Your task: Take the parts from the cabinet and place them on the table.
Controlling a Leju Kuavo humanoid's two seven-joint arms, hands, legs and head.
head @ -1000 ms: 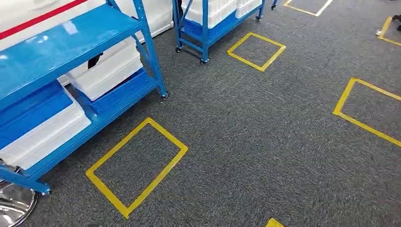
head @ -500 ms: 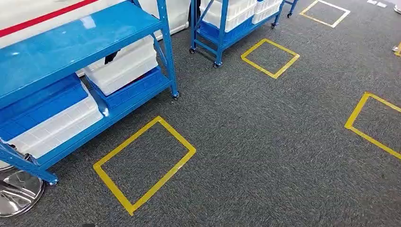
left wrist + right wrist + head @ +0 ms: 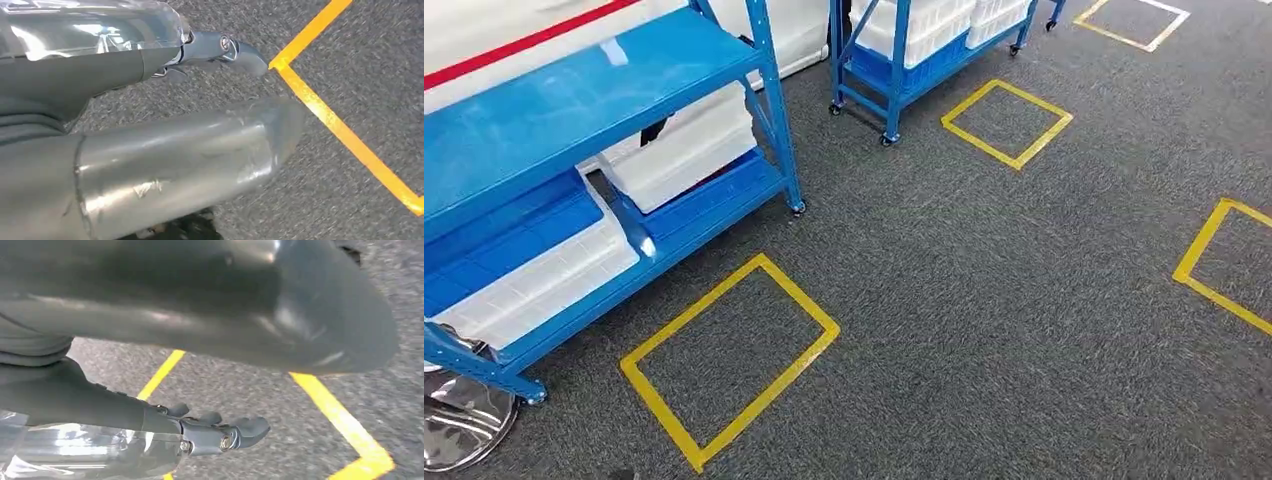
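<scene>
A blue wheeled shelf rack (image 3: 574, 110) stands at the left of the head view, with white lidded bins (image 3: 679, 150) on blue trays on its lower levels; what they hold is hidden. Another white bin (image 3: 534, 285) sits on the lowest shelf. My left hand (image 3: 175, 145) hangs over grey carpet, its fingers (image 3: 220, 47) stretched out apart from the thumb and holding nothing. My right hand (image 3: 200, 305) hangs likewise over the carpet, its fingers (image 3: 225, 435) straight and nothing in them.
A second blue rack (image 3: 894, 60) with white bins stands further back. Yellow tape squares mark the carpet near the first rack (image 3: 729, 360), by the second rack (image 3: 1007, 122) and at the right edge (image 3: 1224, 265). A chrome round base (image 3: 459, 425) lies at the bottom left.
The whole picture has shifted: the camera has turned slightly, so the racks and tape squares sit further right and a little lower. Nothing on the shelves has moved.
</scene>
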